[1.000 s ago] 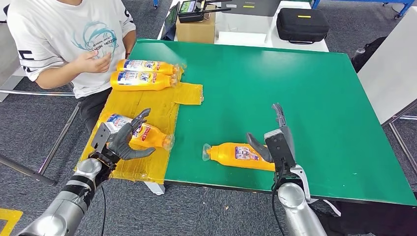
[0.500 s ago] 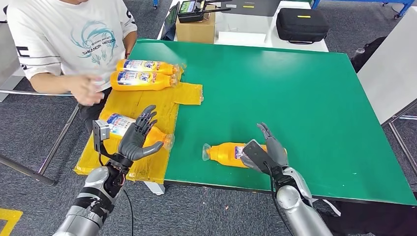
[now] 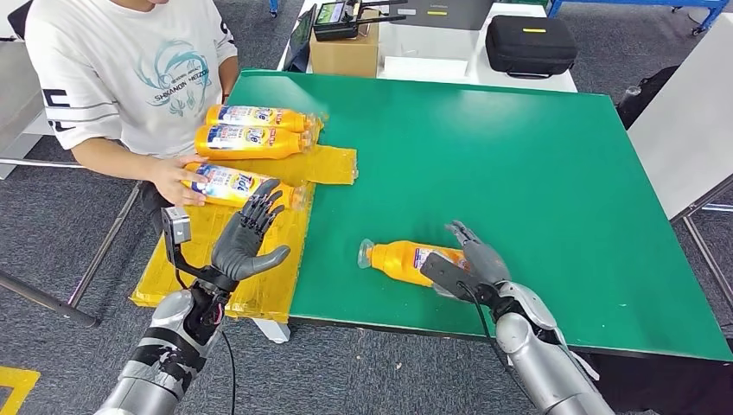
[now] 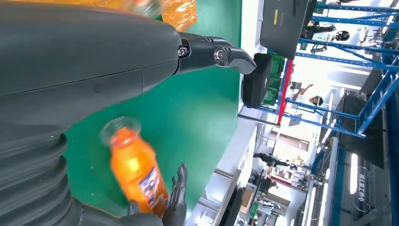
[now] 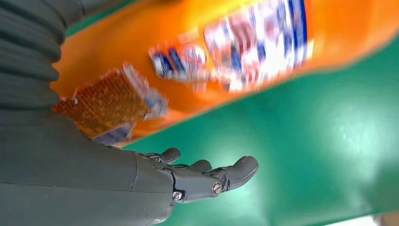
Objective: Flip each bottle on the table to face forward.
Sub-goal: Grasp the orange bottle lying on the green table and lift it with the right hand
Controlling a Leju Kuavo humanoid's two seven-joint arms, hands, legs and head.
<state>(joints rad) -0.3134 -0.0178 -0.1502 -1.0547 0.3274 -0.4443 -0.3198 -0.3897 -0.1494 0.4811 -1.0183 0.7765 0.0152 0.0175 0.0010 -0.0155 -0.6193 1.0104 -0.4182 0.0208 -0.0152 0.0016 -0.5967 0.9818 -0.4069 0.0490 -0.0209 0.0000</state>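
Note:
An orange bottle (image 3: 399, 258) lies on its side on the green table (image 3: 519, 156), cap toward the yellow mat. My right hand (image 3: 469, 264) lies against its base end, fingers (image 5: 211, 176) stretched out and not wrapped around it; the bottle (image 5: 226, 61) is blurred close to the palm. My left hand (image 3: 247, 239) hovers over the yellow mat (image 3: 259, 285), fingers spread, holding nothing. The left wrist view also has the bottle (image 4: 139, 174). Two bottles (image 3: 258, 117) (image 3: 249, 138) lie at the mat's far end. A person's hand (image 3: 173, 183) holds a third bottle (image 3: 233, 182) on the mat.
The person sits at the table's left, close to the mat. A cardboard box (image 3: 344, 50) and a black case (image 3: 531, 43) stand on a white table behind. The green table's near edge (image 3: 519, 341) runs just under my right hand.
The person took the bottle from in front of my left hand and moved it back on the mat. My left hand rose. My right hand tipped over onto its bottle, which shifted a little.

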